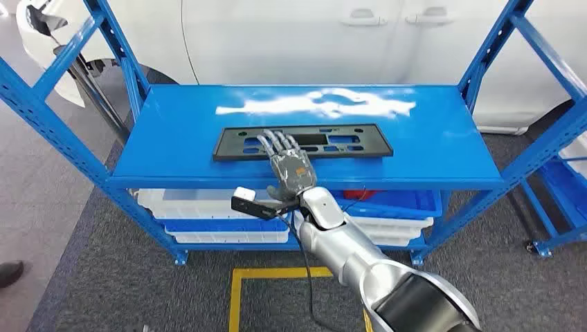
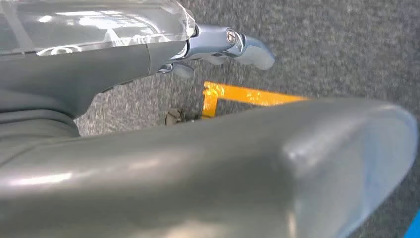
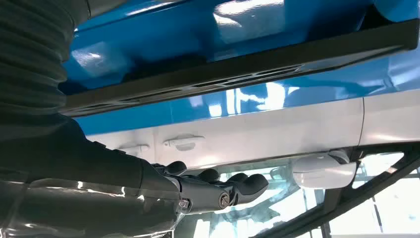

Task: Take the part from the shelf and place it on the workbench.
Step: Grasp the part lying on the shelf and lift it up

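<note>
Shelving in blue steel fills the space ahead, its top shelf (image 1: 415,149) glossy and throwing back white glare near the rear edge. On that shelf lies the part (image 1: 346,146), a flat black rectangular panel with slots cut through it, set lengthwise and a little nearer the front lip than the back, with bare blue to either end and behind it.

From below, the right hand (image 1: 287,164) reaches over the front lip, palm down, fingers stretched out and apart; the fingers cross the panel's near edge, their tips towards its far edge, though whether they press on the panel I cannot tell. It grips nothing.

Slanted uprights stand at the shelf's four corners, leaving the front open between them. White and blue bins (image 1: 208,207) sit on the level beneath. A white car (image 1: 311,41) stands close behind the rack. Grey carpet with yellow floor tape (image 1: 263,273) lies underfoot.

The left hand (image 2: 237,47) hangs over that carpet near the tape; whether its fingers are spread or curled I cannot tell.
</note>
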### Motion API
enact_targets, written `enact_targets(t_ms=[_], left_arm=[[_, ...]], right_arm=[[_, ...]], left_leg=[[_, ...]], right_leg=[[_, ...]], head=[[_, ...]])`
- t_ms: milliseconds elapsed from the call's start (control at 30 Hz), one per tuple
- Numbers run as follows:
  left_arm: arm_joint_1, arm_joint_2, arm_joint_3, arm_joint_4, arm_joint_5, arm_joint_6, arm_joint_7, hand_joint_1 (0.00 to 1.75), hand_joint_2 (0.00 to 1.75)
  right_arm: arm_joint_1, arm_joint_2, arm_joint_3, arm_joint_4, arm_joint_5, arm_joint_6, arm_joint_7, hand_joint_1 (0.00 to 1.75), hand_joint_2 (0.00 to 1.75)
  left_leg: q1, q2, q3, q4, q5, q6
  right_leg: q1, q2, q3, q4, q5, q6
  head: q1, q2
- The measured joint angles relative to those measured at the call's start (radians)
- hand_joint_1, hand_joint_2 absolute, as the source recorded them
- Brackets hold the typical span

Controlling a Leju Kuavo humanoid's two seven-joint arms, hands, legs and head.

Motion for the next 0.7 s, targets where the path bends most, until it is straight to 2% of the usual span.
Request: enact_targets(t_ms=[67,100,133,200,233,267,300,367,400,433,533,600,633,700], left_arm=[[-0.001,-0.001,0.0,0.0,0.0,0.0,0.0,0.0,0.0],[-0.002,-0.001,0.0,0.0,0.0,0.0,0.0,0.0,0.0],[-0.003,-0.002,-0.001,0.0,0.0,0.0,0.0,0.0,0.0],[-0.005,-0.001,-0.001,0.0,-0.001,0.001,0.0,0.0,0.0],[-0.005,-0.001,-0.002,0.0,-0.003,0.002,0.0,0.0,0.0],[-0.004,-0.001,-0.003,0.0,-0.004,0.002,0.0,0.0,0.0],[-0.004,-0.001,-0.004,0.0,-0.006,0.003,0.0,0.0,0.0],[-0.003,-0.002,-0.006,0.0,-0.007,0.003,0.001,0.0,0.0],[-0.004,-0.003,-0.007,0.0,-0.007,0.003,0.001,0.0,0.0],[-0.005,-0.004,-0.008,0.001,-0.007,0.003,0.001,0.0,0.0],[-0.005,-0.003,-0.008,0.001,-0.007,0.003,0.001,0.0,0.0],[-0.004,-0.001,-0.008,0.001,-0.007,0.003,0.0,0.0,0.0],[-0.004,0.0,-0.008,0.001,-0.007,0.003,0.0,0.0,0.0],[-0.003,0.0,-0.008,0.001,-0.006,0.003,0.0,0.0,0.0]], right_arm=[[-0.002,0.0,-0.002,-0.001,0.0,0.0,0.0,0.0,1.75],[-0.004,0.0,-0.003,-0.001,0.001,0.0,0.0,0.0,1.75],[-0.005,0.0,-0.005,-0.002,0.002,0.0,0.0,0.0,1.75],[-0.001,-0.002,-0.01,-0.001,0.004,0.0,0.0,0.0,1.75],[0.003,-0.004,-0.012,-0.001,0.005,0.0,-0.001,0.0,1.75],[0.006,-0.005,-0.013,-0.001,0.006,0.0,-0.002,0.0,1.75],[0.007,-0.006,-0.015,-0.001,0.006,0.0,-0.003,0.0,1.75],[0.007,-0.007,-0.017,-0.001,0.006,0.0,-0.005,0.0,1.75],[0.005,-0.007,-0.018,-0.001,0.007,0.0,-0.006,0.0,1.75],[0.005,-0.007,-0.018,-0.001,0.007,0.0,-0.008,0.0,1.75],[0.004,-0.006,-0.019,-0.001,0.01,0.0,-0.012,0.0,1.75],[0.001,-0.003,-0.019,-0.002,0.013,-0.001,-0.012,0.0,1.75],[0.0,-0.001,-0.019,-0.002,0.016,-0.001,-0.013,0.0,1.75],[-0.001,0.002,-0.019,-0.001,0.02,-0.001,-0.013,0.0,1.75]], left_leg=[[0.004,0.001,0.004,-0.004,0.001,0.005],[0.006,0.001,0.007,-0.007,0.002,0.009],[0.007,0.002,0.01,-0.008,0.001,0.012],[0.006,0.002,0.011,-0.008,-0.004,0.017],[0.006,0.001,0.013,-0.008,-0.006,0.018],[0.006,0.0,0.016,-0.007,-0.01,0.018],[0.006,-0.001,0.022,-0.007,-0.013,0.017],[0.005,-0.004,0.034,-0.007,-0.023,0.013],[0.003,-0.005,0.038,-0.006,-0.028,0.009],[0.002,-0.005,0.039,-0.005,-0.032,0.005],[0.003,-0.004,0.041,-0.006,-0.04,-0.011],[0.003,-0.003,0.03,0.029,-0.064,-0.022],[0.005,-0.003,0.006,0.079,-0.089,-0.027],[0.006,-0.003,-0.067,0.217,-0.144,-0.036]], right_leg=[[-0.001,-0.001,-0.007,0.018,-0.014,0.006],[-0.002,-0.001,-0.023,0.053,-0.033,0.012],[-0.005,-0.002,-0.052,0.108,-0.06,0.017],[-0.01,-0.002,-0.132,0.25,-0.113,0.024],[-0.012,-0.003,-0.163,0.296,-0.119,0.026],[-0.013,-0.003,-0.176,0.305,-0.105,0.026],[-0.014,-0.004,-0.167,0.27,-0.072,0.024],[-0.012,-0.004,-0.108,0.126,0.013,0.014],[-0.009,-0.004,-0.08,0.061,0.04,0.008],[-0.006,-0.004,-0.063,0.022,0.052,0.003],[-0.006,-0.003,-0.054,0.0,0.047,-0.007],[-0.012,-0.003,-0.043,-0.009,0.045,-0.016],[-0.014,-0.004,-0.037,-0.012,0.044,-0.021],[-0.013,-0.005,-0.031,-0.012,0.038,-0.026]], head=[[0.002,0.0],[0.004,0.0],[0.006,0.0],[0.009,0.0],[0.009,0.0],[0.009,0.0],[0.009,0.0],[0.009,0.0],[0.009,0.0],[0.008,0.0],[0.007,0.0],[0.006,0.0],[0.005,0.0],[0.004,0.0]])
